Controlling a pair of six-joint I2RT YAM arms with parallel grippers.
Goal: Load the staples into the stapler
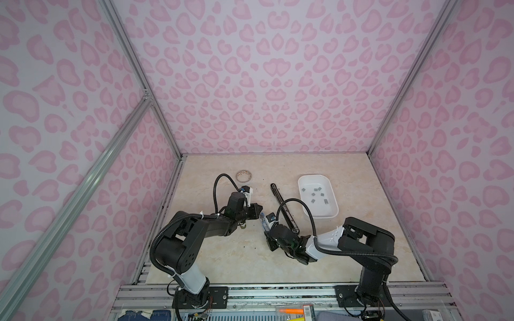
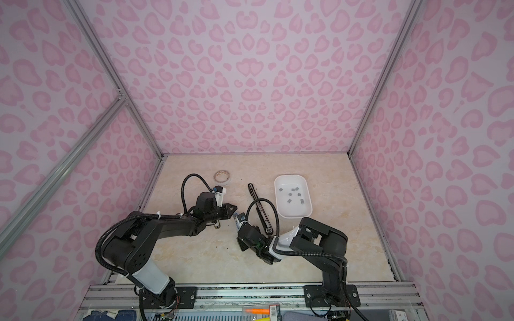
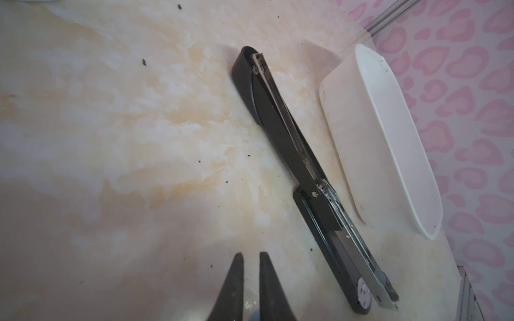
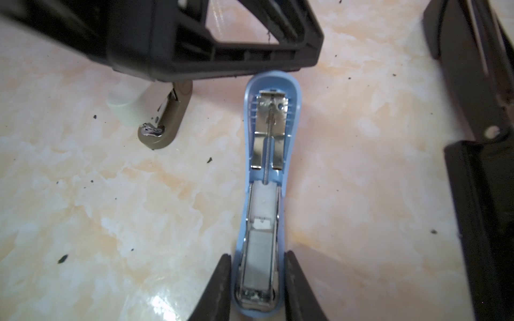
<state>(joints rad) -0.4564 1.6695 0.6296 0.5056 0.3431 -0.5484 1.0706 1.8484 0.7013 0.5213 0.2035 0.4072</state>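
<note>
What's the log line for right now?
right pincer: gripping open blue stapler | left pincer: narrow gap, empty | staples: in white tray

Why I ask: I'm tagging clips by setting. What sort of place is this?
Probably a robot test cell: pink-patterned walls on an aluminium frame box in a marble-look tabletop, a left arm and right arm are bolted to a rail at its front, and a white tray holds staples.

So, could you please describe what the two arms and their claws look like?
The left arm and right arm are black with white shell sections. Ribbed black cable conduit loops along each, tied with white zip ties. The left claw and right claw have dark, tapering fingers.
</note>
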